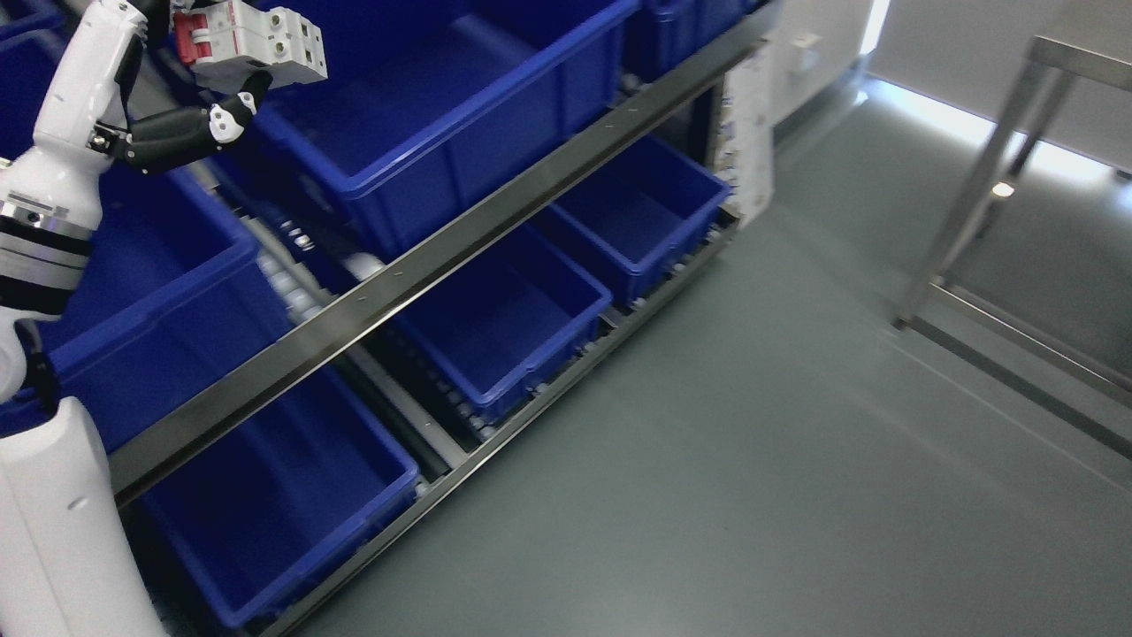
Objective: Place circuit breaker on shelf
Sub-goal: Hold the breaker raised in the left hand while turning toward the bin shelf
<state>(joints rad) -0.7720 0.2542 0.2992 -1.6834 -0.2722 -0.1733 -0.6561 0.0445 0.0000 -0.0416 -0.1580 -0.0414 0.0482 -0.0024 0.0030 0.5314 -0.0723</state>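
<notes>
My left hand (208, 80) is raised at the top left of the head view and is shut on a white circuit breaker (265, 42) with a red switch. It holds the breaker above the near corner of a large blue bin (442, 115) on the upper level of the shelf rack (424, 265). A black thumb (177, 137) with a white joint behind its black tip reaches under the breaker. The white left arm comes up along the left edge. The right arm is out of view.
Several empty blue bins stand on the rack's two levels, among them one at the left (168, 292) and lower ones (504, 318) (292, 495) (646, 212). Grey floor (752, 460) lies to the right. A metal frame (990, 177) stands at the far right.
</notes>
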